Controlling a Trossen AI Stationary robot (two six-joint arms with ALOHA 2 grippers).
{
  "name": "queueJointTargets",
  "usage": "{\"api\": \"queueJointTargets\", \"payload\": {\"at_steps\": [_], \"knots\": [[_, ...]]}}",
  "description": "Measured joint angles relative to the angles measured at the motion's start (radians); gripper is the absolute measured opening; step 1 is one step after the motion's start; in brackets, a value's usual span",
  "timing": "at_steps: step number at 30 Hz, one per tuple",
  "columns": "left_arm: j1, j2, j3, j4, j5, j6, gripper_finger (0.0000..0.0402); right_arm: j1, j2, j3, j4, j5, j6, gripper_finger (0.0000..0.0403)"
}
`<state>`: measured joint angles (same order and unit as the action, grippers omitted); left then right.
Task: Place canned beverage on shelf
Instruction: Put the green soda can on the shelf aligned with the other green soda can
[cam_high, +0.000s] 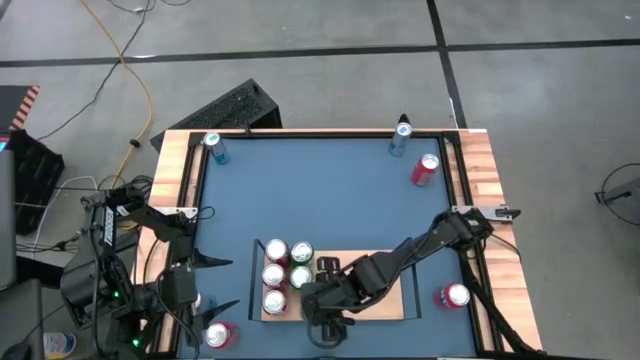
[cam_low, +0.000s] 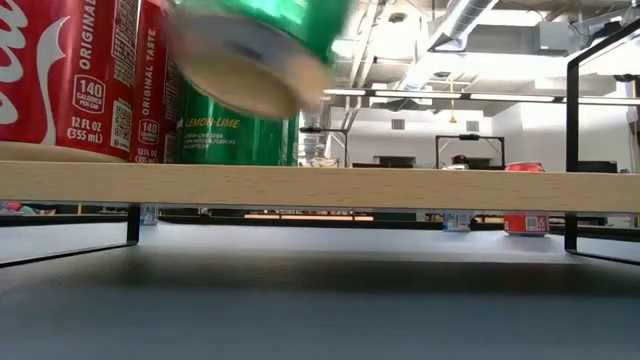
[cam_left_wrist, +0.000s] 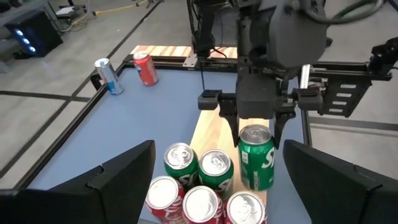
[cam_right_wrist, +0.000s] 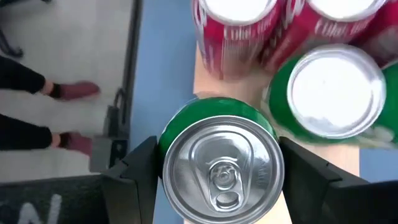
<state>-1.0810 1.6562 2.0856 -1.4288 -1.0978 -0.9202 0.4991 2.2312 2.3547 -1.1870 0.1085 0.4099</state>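
We have the right gripper (cam_left_wrist: 257, 127) clamped on a green can (cam_left_wrist: 257, 157), its two fingers pressed against the can's sides, and we are holding it over the shelf (cam_high: 385, 298), just beside the group already standing there. In the low view the can's bottom hangs tilted above the board, so we judge it is not yet set down. Five cans already stand on the shelf in a tight cluster at its left end: two green ones (cam_left_wrist: 216, 169) and three red ones (cam_left_wrist: 203, 203), as the left wrist view shows them. The one in our grip would make the sixth, and the bare wood to its right has room for more. Off the shelf, six cans wait on the blue tabletop (cam_high: 320, 190): a blue can (cam_high: 215, 148) at the far left corner, another blue can (cam_high: 400, 138) near the far right, a red can (cam_high: 426, 168) just beside that, a red can (cam_high: 453, 296) at the near right edge, a red can (cam_high: 218, 335) at the near left, and a blue can partly hidden under our left gripper. Our left gripper (cam_high: 205, 285) waits at the near left edge of the table with its fingers spread wide and nothing between them. So we reckon the job roughly half done: lower and release this can, then fetch the six outliers.
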Motion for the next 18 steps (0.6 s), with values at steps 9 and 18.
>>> {"api": "queueJointTargets", "payload": {"at_steps": [9,18], "knots": [[0.0,-0.001,0.0,-0.006,-0.003,0.006,0.0339,0.014,0.016,0.0,-0.059,-0.002,0.0,0.0245],[0.0,-0.001,-0.001,-0.011,-0.008,0.005,0.0339,0.015,0.016,0.0,-0.101,0.002,-0.001,0.0245]]}}
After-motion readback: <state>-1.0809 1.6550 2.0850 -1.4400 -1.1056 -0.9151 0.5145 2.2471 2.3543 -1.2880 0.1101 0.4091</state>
